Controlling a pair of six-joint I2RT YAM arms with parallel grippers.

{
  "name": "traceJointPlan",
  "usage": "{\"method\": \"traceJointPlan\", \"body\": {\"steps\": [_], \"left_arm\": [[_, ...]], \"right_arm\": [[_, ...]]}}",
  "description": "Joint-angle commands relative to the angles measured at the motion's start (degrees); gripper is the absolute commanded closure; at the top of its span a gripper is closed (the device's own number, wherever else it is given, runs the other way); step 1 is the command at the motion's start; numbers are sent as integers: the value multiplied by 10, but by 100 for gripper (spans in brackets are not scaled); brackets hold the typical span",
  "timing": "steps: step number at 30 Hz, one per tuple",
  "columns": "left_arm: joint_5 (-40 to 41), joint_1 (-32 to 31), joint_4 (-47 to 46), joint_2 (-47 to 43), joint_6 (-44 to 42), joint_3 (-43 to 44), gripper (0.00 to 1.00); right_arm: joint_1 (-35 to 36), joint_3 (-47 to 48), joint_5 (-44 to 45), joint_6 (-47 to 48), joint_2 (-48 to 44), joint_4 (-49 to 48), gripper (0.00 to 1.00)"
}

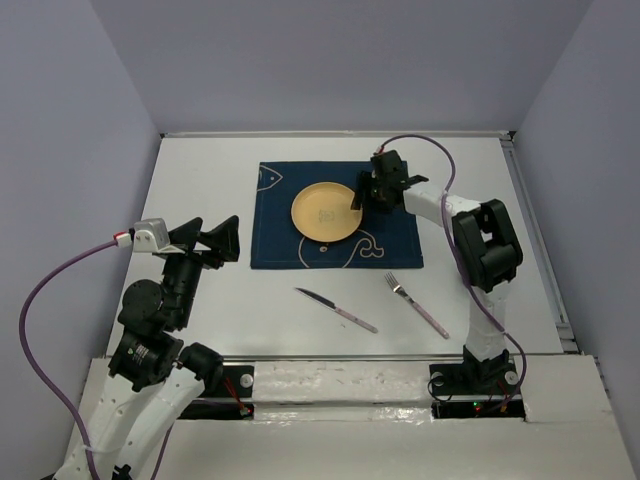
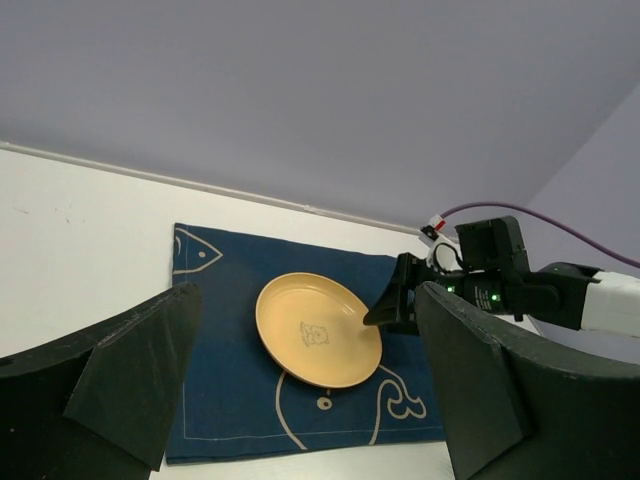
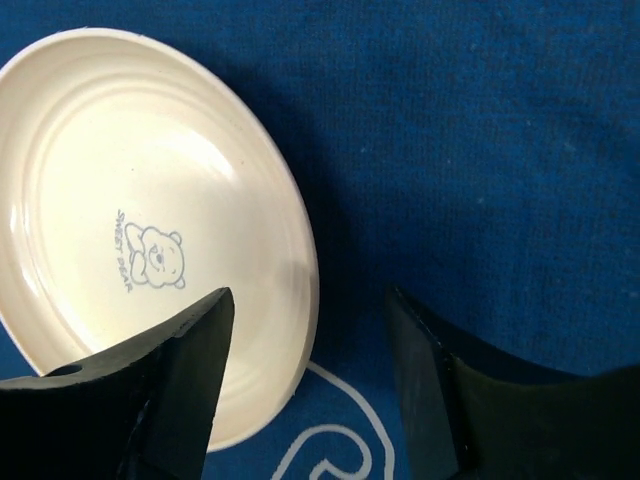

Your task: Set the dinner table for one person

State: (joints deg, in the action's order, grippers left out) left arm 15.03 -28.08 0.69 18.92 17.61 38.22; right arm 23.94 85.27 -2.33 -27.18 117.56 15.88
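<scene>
Cutlery is laid on the white table (image 1: 200, 190), which is edged by lavender walls: a knife (image 1: 336, 309) and, to its right, a fork (image 1: 417, 305), set apart near the arm bases. A blue mat (image 1: 275, 245) is spread at the table's middle, and a yellow plate (image 1: 325, 212) is set on it. The right gripper (image 3: 310, 295) is held low at the plate's right rim, jaws spread, nothing pinched. The left gripper (image 1: 208, 240) is held above the table's left side, jaws spread wide, nothing gripped.
</scene>
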Motion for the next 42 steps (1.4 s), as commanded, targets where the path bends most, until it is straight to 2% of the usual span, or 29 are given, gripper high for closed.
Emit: {"method": "traceJointPlan", "body": {"steps": [1,6,10,14,19,23,34,37,39,40,41,42], "left_arm": [[-3,-2,-30,-1,-10,-3,1],[-4,-7,-30,-13,-10,-2,1],[-8,-20,-30,-27,-9,-1,1],[-2,-36,-29,-35,-12,-1,1],[4,-63,-27,-38,-14,0,1],[7,-80,-26,-41,-16,1,1],[17,-104,-24,-53,-19,2,1],[20,-106,-24,-55,-20,2,1],[21,-106,-24,-56,-20,2,1],[22,-107,-24,-56,-20,2,1],[23,-107,-24,-56,-20,2,1],[23,-107,-24,-56,-20,2,1]], "right_arm": [[-10,-13,43,12,-102,4,32],[-47,-131,137,13,-263,5,35],[-105,-293,216,-12,-447,8,38],[-161,-382,272,-26,-545,36,40],[-175,-404,324,-45,-573,99,40],[-187,-417,338,-52,-583,111,41],[-192,-419,304,-67,-494,105,46],[-197,-412,293,-66,-470,92,54],[-197,-407,294,-66,-454,90,65],[-197,-406,306,-70,-453,90,83],[-197,-405,313,-68,-460,90,94],[-197,-405,319,-64,-470,90,100]]}}
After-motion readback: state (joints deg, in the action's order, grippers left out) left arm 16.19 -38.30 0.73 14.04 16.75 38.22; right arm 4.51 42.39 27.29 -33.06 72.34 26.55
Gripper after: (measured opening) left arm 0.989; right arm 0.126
